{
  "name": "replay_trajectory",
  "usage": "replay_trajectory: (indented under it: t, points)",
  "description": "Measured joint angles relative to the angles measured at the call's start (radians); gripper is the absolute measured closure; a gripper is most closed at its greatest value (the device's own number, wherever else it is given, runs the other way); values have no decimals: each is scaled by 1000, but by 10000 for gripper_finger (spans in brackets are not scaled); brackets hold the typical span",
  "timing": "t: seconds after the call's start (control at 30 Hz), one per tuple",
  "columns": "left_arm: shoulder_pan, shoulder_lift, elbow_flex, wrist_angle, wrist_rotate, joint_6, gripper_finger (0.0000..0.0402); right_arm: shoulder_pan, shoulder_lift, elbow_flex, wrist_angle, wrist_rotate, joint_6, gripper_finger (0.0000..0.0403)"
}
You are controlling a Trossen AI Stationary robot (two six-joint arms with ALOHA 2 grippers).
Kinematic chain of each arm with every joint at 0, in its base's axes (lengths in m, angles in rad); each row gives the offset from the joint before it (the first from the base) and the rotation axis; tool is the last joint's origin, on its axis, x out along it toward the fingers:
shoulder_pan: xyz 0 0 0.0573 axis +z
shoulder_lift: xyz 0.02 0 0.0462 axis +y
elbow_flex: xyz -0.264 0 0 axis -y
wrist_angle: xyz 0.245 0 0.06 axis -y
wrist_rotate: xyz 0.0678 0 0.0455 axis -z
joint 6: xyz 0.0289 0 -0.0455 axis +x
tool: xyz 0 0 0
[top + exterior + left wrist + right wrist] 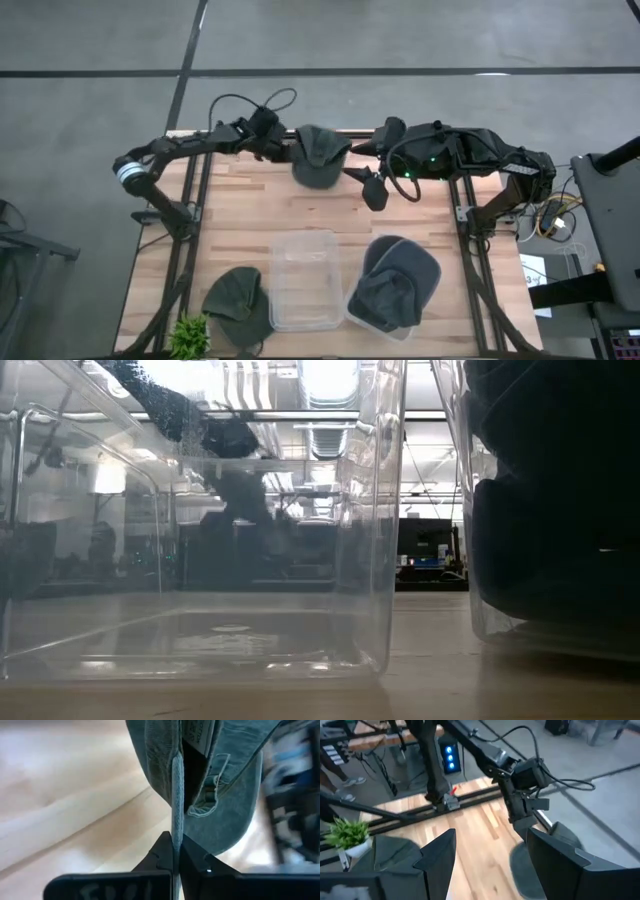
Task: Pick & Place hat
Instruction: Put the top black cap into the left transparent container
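Wooden table (250, 210) | left pincer (176, 851) pinching hat (220, 785) edge | right pincer (490, 852) spread

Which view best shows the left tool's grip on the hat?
The left wrist view: the left tool is shut on the hat, pinching its edge. The high view shows the hat whole at the table's far edge but hides the pinch. The right wrist view shows only part of it; the low view shows none.

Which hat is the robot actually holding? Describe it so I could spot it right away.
Look at the far edge of the wooden table, between the two arms. The green hat hangs there, pinched by the left end effector. The other two hats lie nearer: one by the plant, one in a bin.
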Motion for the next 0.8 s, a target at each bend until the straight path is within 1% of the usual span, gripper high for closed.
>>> replay_trajectory:
  t: [0.07, 0.27, 0.37, 0.5, 0.6, 0.7, 0.8]
  points:
    - [2, -46, 0, 63, 8, -53, 395, 0, 0, 3, 26, 5, -23, 168]
    - [19, -203, 0, 304, 7, -232, 395, 0, -1, 6, 121, 86, -102, 168]
    - [28, -279, 0, 452, -16, -341, 395, 0, -1, 6, 180, 141, -148, 168]
    - [31, -361, 0, 627, -65, -429, 396, 0, -1, 5, 278, 210, -227, 168]
    - [31, -408, 0, 690, -103, -472, 396, -3, -1, -2, 360, 263, -290, 168]
    - [28, -443, 0, 703, -133, -509, 396, -15, 9, -6, 421, 268, -313, 168]
    - [19, -462, 0, 718, -139, -557, 396, -35, 34, -8, 436, 269, -312, 168]
